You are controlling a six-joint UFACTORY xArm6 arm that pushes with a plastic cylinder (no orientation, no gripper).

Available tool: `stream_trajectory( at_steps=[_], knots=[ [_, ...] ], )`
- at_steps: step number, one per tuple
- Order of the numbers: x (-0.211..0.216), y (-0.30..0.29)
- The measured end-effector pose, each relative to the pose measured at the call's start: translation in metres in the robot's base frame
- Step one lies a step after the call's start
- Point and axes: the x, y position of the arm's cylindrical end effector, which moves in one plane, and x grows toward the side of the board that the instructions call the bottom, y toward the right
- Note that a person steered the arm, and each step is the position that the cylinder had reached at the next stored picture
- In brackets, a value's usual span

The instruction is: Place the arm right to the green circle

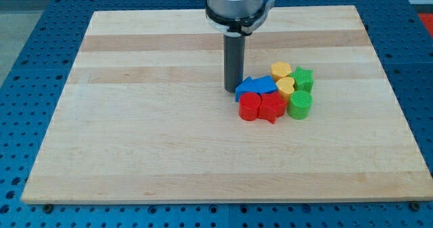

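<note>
The green circle (300,105) is found at the right end of a tight cluster on the wooden board (135,140), just right of the red star (272,107) and below the yellow heart (286,86). It is judged to be light, stiff and easily slid, so it is better left untouched. Being a round block standing flat, no heading or long axis can be read from it. No gripper is fitted; nothing is held. My tip (233,89) is set at the cluster's left edge, beside the blue blocks (256,86), well left of the target.
</note>
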Motion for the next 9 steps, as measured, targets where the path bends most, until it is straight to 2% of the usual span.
stream_trajectory(
  at_steps=[1,2,3,4,7,9],
  knots=[
    [0.001,-0.001],
    [0.001,-0.025],
    [0.029,-0.039],
    [0.055,-0.022],
    [0.051,-0.022],
    [0.088,0.0]
  ],
)
